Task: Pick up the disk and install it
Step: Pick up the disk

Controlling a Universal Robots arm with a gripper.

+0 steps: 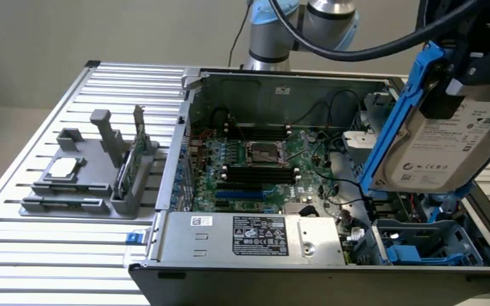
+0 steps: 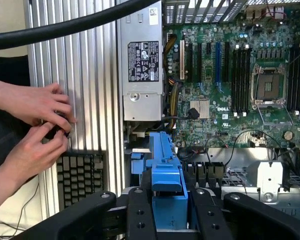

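disk [image 1: 436, 143]: upper end behind gripper [image 1: 458, 89] | arm [image 1: 270, 44]: cut by top edge | person [image 2: 35, 102]: all but hands, forearms off-frame

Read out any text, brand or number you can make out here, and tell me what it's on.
"DELL": white print on the motherboard.
White label on the disk: print too blurred to read.
Black label on the power supply: print and marks too small to read.
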